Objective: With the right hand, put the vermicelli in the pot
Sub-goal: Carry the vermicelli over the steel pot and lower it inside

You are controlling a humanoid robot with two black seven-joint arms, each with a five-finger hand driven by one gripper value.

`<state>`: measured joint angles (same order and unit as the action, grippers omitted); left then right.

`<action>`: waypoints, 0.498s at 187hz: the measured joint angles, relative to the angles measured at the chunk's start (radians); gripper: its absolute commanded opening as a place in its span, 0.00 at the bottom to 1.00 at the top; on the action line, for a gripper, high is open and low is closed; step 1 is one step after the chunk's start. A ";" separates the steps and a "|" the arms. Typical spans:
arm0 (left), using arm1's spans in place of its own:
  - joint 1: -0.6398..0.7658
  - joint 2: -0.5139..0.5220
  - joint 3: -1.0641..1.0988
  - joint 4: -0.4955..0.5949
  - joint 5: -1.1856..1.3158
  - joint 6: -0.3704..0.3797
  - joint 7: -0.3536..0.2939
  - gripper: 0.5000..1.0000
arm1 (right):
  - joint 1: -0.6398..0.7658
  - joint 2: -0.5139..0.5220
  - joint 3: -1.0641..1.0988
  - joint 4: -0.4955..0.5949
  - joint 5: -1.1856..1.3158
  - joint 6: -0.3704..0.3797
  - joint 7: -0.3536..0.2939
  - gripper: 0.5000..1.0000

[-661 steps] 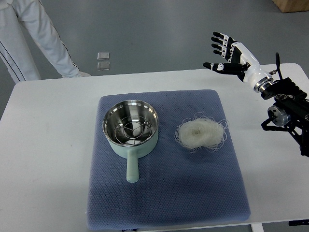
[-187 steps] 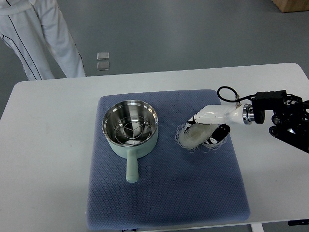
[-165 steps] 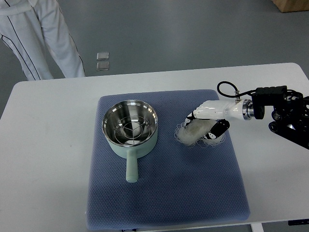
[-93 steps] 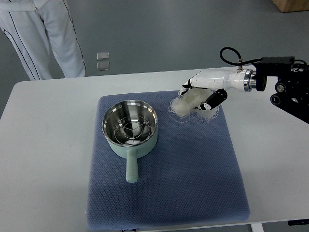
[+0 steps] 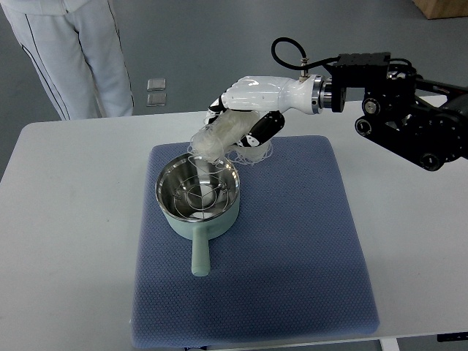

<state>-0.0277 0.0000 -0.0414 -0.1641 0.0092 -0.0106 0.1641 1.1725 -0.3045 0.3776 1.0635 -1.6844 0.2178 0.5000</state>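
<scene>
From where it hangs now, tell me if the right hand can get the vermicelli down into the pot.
Probably yes: the right hand holds the vermicelli just above the far rim of the pot, whose mouth is open, with nothing between.

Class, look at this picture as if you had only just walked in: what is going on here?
The robot's right hand is closed around a bundle of vermicelli and holds it in the air above the far rim of the pot. The pot sits on a blue mat on the white table. A person stands beyond the table.
</scene>
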 measured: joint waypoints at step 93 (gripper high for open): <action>0.000 0.000 -0.002 0.000 0.000 0.000 0.000 1.00 | -0.092 0.202 -0.025 -0.124 -0.021 -0.022 -0.033 0.36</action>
<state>-0.0276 0.0000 -0.0430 -0.1641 0.0092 -0.0106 0.1641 1.0805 -0.1025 0.3529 0.9394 -1.7054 0.1958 0.4668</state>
